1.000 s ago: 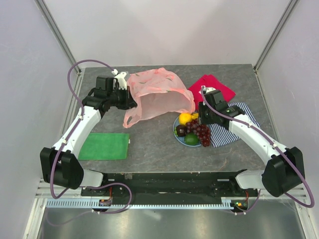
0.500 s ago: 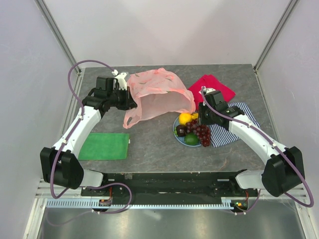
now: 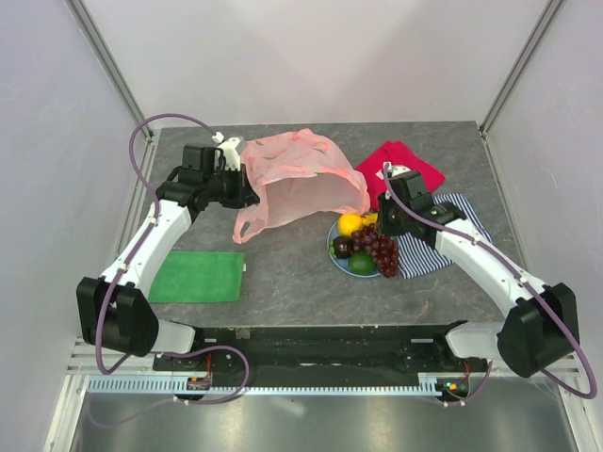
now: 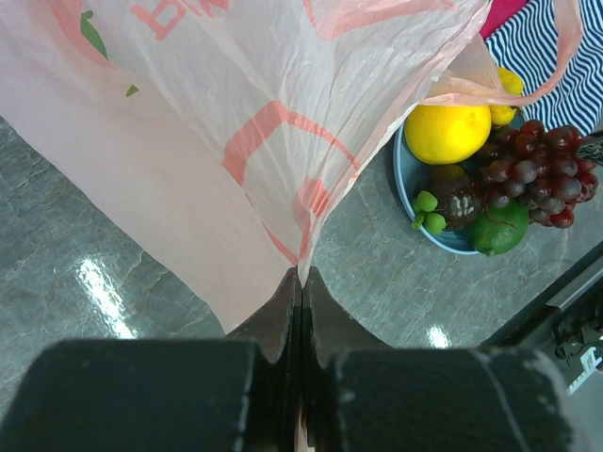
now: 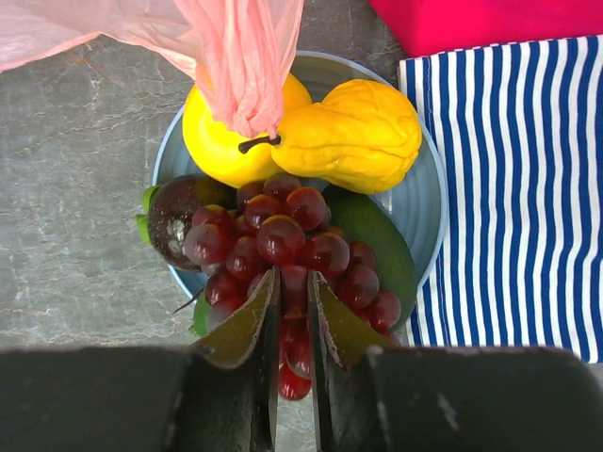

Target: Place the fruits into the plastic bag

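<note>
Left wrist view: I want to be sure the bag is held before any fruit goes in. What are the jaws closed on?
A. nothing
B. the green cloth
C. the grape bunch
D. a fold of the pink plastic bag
D: the jaws are pressed together on a pinched fold of the plastic bag, and its pink film fans out from between them.

Robot lab test cell. Enclosed on three sides by plain white panels set in aluminium posts. Grey stone-look table inside. Left arm and right arm bolted to black base plate at near edge. Purple cables looped loose; slotted metal rail in front.
</note>
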`<state>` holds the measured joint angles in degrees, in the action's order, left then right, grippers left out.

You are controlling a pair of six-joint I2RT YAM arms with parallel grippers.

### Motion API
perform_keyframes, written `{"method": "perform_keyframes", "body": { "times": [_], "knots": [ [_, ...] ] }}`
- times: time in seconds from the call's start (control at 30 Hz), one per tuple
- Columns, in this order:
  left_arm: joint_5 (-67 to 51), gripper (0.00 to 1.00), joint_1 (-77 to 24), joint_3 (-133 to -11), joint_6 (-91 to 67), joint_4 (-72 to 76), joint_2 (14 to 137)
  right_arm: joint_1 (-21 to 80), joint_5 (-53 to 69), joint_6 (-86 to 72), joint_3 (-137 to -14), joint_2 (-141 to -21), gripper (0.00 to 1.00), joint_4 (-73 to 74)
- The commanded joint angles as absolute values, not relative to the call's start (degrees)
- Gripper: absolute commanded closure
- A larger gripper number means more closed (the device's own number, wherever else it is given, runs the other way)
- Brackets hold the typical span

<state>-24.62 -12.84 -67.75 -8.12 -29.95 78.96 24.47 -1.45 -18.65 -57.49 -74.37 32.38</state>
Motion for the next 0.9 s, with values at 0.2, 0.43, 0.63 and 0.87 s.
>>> {"method": "perform_keyframes", "body": {
  "times": [0.2,0.43,0.63,0.87],
  "knots": [
    [-26.4,0.98,-12.8,-68.3,-8.9,-29.4,79.1,24.3,-3.6,-18.9,-60.9,-67.7,1.0,37.3],
    [-26.6,0.98,-12.8,-68.2,-8.9,-29.4,79.3,24.3,-5.4,-18.9,-63.4,-63.6,1.0,41.0],
    [-26.6,0.98,-12.8,-68.2,-8.9,-29.4,79.5,24.3,-8.9,-18.2,-65.1,-60.5,1.0,43.5],
    [-27.0,0.98,-12.7,-68.3,-8.9,-29.5,79.6,24.3,-13.9,-17.2,-69.0,-58.2,1.0,47.5]
  ]
}}
